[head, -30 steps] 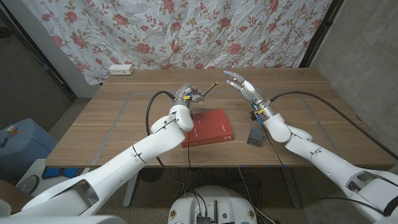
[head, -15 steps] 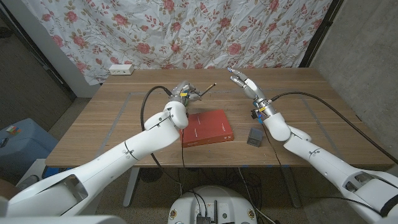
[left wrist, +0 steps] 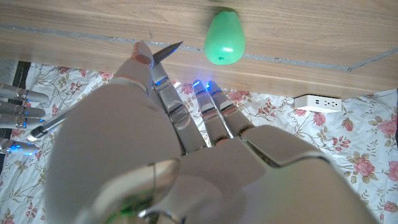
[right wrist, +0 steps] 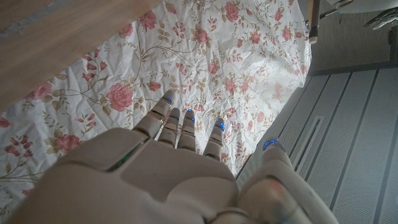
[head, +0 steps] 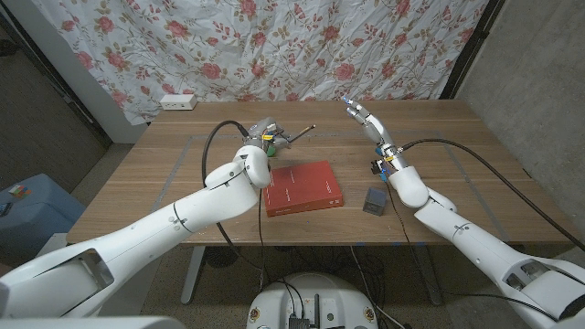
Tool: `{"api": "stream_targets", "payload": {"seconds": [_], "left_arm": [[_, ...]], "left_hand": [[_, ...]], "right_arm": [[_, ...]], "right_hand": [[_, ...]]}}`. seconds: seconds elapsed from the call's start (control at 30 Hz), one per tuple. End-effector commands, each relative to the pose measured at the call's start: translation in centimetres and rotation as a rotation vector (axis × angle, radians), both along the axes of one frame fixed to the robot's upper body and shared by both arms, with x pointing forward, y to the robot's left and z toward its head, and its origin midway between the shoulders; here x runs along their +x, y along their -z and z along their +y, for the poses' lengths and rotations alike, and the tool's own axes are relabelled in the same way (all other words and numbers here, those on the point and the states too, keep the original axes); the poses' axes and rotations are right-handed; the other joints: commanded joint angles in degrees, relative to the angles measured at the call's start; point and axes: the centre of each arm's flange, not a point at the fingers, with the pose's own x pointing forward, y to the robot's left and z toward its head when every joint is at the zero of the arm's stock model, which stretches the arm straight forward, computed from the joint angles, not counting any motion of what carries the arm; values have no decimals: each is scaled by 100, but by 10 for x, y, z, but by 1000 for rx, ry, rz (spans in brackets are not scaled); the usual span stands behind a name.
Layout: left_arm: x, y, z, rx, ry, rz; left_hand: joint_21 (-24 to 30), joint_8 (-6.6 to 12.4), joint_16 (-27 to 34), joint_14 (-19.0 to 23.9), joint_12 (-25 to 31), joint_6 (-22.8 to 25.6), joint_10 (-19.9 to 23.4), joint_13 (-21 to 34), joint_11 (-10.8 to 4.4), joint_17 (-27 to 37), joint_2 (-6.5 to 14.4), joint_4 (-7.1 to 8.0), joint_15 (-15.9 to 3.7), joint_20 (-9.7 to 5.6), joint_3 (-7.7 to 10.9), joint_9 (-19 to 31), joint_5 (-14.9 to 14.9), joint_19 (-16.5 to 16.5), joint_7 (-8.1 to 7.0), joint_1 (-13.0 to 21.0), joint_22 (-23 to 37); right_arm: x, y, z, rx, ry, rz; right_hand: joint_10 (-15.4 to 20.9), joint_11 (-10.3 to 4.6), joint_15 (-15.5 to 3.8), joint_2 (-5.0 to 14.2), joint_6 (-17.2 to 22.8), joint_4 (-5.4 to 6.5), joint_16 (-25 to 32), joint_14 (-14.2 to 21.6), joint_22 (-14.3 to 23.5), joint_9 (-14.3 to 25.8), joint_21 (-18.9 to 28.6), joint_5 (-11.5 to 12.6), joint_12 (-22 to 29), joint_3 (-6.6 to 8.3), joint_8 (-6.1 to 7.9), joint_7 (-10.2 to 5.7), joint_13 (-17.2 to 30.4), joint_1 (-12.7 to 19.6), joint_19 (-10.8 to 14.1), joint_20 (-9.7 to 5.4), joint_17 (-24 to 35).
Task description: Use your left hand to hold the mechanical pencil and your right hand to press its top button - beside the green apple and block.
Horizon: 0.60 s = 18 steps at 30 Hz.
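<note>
My left hand (head: 266, 137) is raised over the table's far middle and pinches the mechanical pencil (head: 302, 133), which sticks out toward the right. In the left wrist view the hand (left wrist: 168, 155) holds the pencil (left wrist: 46, 127) with its pointed tip by the thumb. A green apple (left wrist: 224, 36) lies on the wood beyond the fingers. My right hand (head: 366, 122) is lifted to the right of the pencil's free end, with its fingers spread, holding nothing and a short gap away. The right wrist view shows that hand (right wrist: 174, 174) against the curtain. A grey block (head: 375, 200) sits by my right forearm.
A red book (head: 304, 187) lies on the table (head: 164, 183) in front of my left hand. A white power strip (head: 177, 101) sits at the far left edge. A floral curtain hangs behind the table, and a blue bin (head: 27, 206) stands on the floor at left.
My left hand has shifted slightly left with the pencil still in it. My right hand has moved a little farther back and stretched its fingers out.
</note>
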Motion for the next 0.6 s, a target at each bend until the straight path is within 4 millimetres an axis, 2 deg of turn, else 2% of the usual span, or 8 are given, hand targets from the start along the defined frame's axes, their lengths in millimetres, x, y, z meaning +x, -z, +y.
{"api": "stream_targets", "payload": {"seconds": [0.03, 0.3, 0.6], "left_arm": [[-14, -1, 8, 78, -42, 17], [-24, -3, 14, 152, -75, 41], [-33, -8, 23, 260, -100, 65]], "left_hand": [[4, 49, 7, -24, 17, 35, 166, 7, -141, 11, 80, 11, -949, -220, 5, 22, 38, -18, -7, -3, 15], [4, 55, 9, -26, 18, 35, 167, 8, -142, 12, 84, 11, -950, -219, 2, 32, 39, -22, -11, -2, 14], [4, 65, 11, -29, 19, 43, 171, 8, -140, 13, 82, 12, -950, -231, -6, 43, 38, -28, -21, -6, 14]], "right_arm": [[-1, -1, -9, 35, -13, 115], [1, 0, -13, 90, -40, 192], [8, 2, -18, 147, -61, 265]], "right_hand": [[33, -9, -31, 51, -79, 22, -25, -53, 17, 11, -10, 43, -24, 19, -4, -11, 6, -103, -16, -18, -2], [52, -17, -80, 64, -98, 70, -36, -90, 16, 8, -22, 50, -24, 9, 7, -10, 1, -170, -57, -35, -14], [26, -110, -177, 60, -259, 150, -43, -123, 14, 4, -31, 67, -41, -18, -6, 36, -6, -289, -109, -112, -40]]}}
